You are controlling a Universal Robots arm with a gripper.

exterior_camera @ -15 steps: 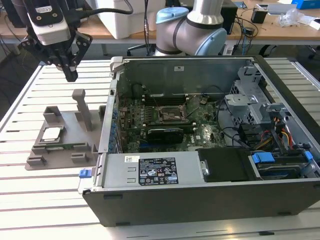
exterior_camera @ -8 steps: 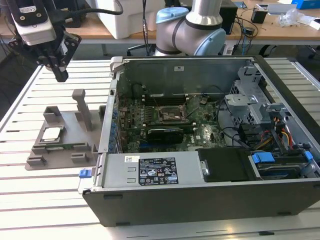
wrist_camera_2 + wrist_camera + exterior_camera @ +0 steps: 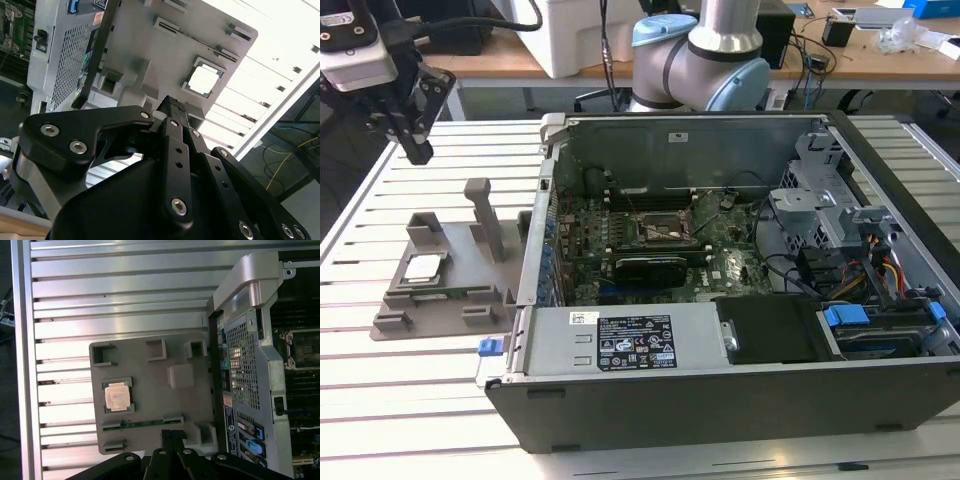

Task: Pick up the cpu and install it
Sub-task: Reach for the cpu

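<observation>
Your gripper [image 3: 420, 152] hangs over the far part of the slatted table [image 3: 380, 400] at the exterior view's left, its two black fingers pressed together with nothing between them, and it touches nothing. You can see the cpu [image 3: 423, 267] lying flat, silvery top up, in a square recess of the grey holder [image 3: 440, 300], which stands just beside the open computer case [image 3: 720, 400]. The silvery socket frame [image 3: 665, 232] sits on the motherboard inside that case, well to the right of the cpu.
</observation>
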